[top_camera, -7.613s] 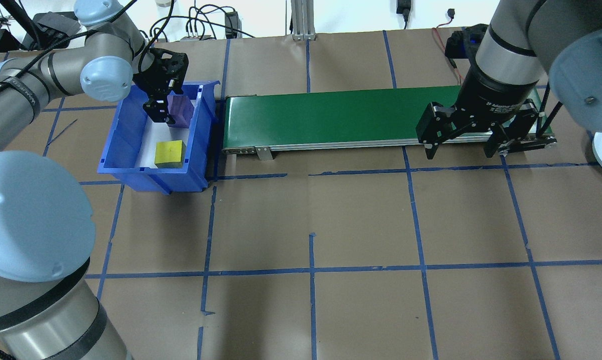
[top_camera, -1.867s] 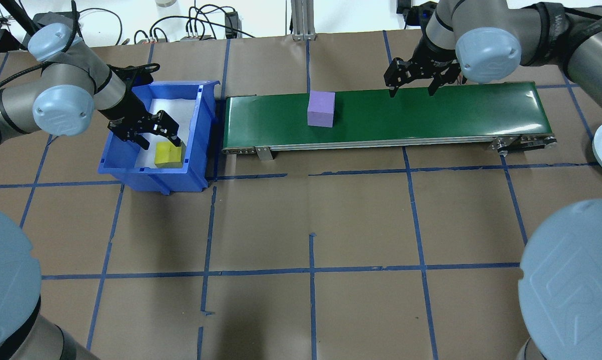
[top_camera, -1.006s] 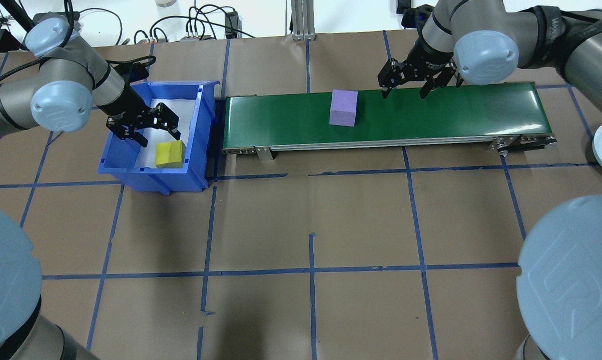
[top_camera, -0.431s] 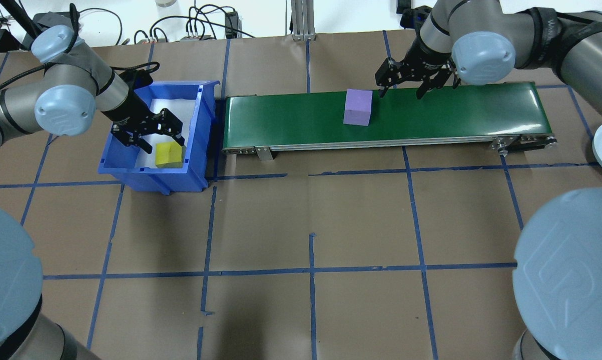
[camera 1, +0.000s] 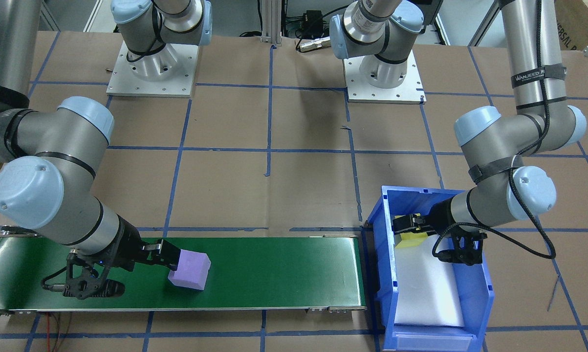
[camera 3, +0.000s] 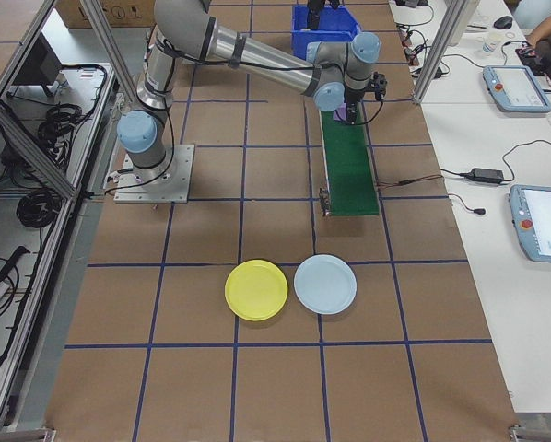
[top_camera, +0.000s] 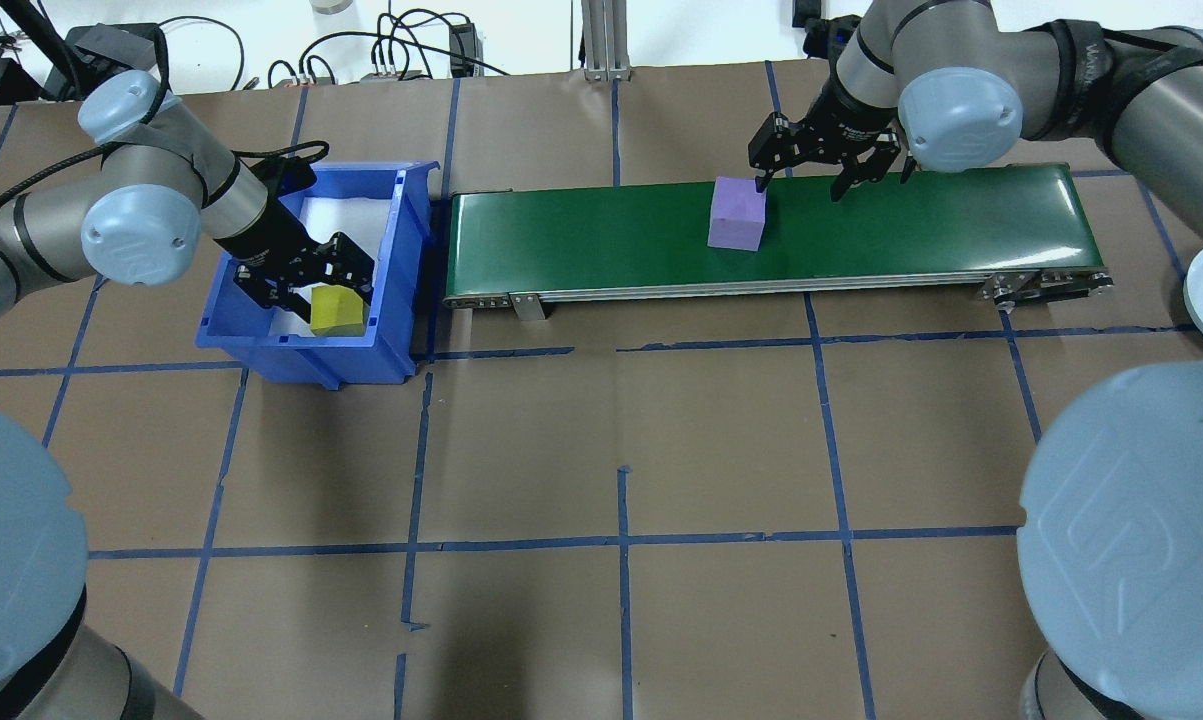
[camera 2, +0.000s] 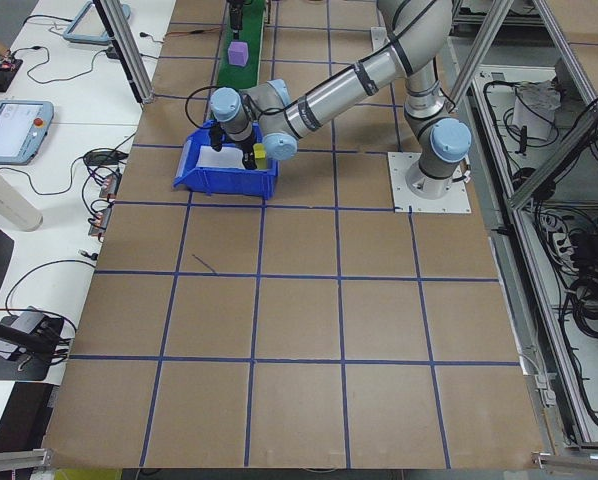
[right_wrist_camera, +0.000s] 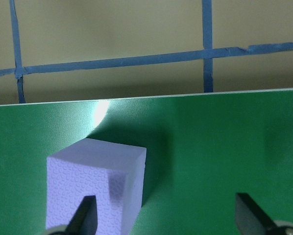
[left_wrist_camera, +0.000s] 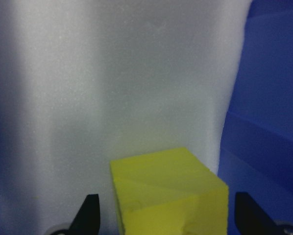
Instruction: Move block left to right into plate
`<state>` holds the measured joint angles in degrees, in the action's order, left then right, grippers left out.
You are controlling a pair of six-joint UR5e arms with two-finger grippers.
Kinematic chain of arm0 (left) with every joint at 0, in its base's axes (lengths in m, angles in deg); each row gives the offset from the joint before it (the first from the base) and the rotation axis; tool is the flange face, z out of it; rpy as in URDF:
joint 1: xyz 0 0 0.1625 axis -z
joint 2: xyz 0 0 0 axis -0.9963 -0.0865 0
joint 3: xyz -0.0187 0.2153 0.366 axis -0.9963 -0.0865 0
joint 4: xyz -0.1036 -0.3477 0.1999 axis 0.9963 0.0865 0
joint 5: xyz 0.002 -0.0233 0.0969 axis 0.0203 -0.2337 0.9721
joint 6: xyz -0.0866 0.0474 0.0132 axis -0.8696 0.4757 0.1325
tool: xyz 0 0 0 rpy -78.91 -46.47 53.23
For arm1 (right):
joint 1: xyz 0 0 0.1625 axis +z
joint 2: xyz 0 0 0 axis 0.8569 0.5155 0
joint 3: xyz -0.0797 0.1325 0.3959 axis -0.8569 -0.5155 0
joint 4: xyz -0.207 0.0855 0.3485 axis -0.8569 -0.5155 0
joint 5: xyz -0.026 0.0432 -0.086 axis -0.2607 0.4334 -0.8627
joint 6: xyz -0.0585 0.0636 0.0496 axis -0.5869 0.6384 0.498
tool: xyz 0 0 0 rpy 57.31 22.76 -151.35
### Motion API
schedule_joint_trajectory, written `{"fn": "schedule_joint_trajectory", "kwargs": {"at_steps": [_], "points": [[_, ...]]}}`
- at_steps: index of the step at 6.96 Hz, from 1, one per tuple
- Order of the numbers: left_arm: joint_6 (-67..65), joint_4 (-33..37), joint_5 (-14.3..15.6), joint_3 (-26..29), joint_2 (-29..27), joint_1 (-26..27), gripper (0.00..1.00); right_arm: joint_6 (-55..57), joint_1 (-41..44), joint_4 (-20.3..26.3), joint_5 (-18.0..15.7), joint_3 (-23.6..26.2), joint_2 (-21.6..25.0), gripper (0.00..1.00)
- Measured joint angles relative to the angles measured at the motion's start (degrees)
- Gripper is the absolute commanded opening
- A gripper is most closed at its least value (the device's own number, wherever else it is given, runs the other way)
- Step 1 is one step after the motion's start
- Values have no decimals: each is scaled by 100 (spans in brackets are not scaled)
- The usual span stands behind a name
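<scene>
**Purple cube riding the belt, right claw waiting on it**

Long green conveyor belt [top_camera: 761, 225] is running along the far edge of the brown paper-covered table [top_camera: 621, 450]. Blue plastic bin [top_camera: 261, 345] is sitting at the belt's left end. Bright yellow round plastic plate [camera 3: 256, 289] is lying well apart, past the belt's right end, just beside a pale blue round plate [camera 3: 324, 284].

Purple foam cube [top_camera: 737, 213] is sitting mid-belt toward the far edge, not yet gripped. It looks light, soft and squashy, with a pebbled non-slip skin; taking it across two opposite flat faces should work.

Right gripper [top_camera: 803, 178] is reaching in from the far side with its jaws spread wide, one fingertip at the cube's far corner. Yellow foam cube [top_camera: 337, 310] is resting in the bin's near right corner. Left gripper [top_camera: 303, 282] is angling down over it, jaws apart, straddling it, not clamped.
</scene>
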<state>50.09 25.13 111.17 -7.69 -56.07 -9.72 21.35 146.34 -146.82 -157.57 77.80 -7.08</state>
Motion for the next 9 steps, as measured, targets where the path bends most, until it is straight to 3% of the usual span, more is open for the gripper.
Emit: {"fn": "schedule_joint_trajectory", "kwargs": {"at_steps": [2,4,6,8,9], "points": [[202,-4,7,-55,-20,-8,47,50,0,-2,-3,-16,-19,100],[440,-22,61,8,-16,-15,38,55,0,-2,-5,-11,-47,100],[535,-49,265,214,112,-17,38,52,0,-40,-41,15,-77,99],[710,62,509,626,413,-11,38,9,-1,-165,-182,67,-148,25],[823,172,613,770,563,42,38,-28,-5,-195,-405,81,-172,17]]}}
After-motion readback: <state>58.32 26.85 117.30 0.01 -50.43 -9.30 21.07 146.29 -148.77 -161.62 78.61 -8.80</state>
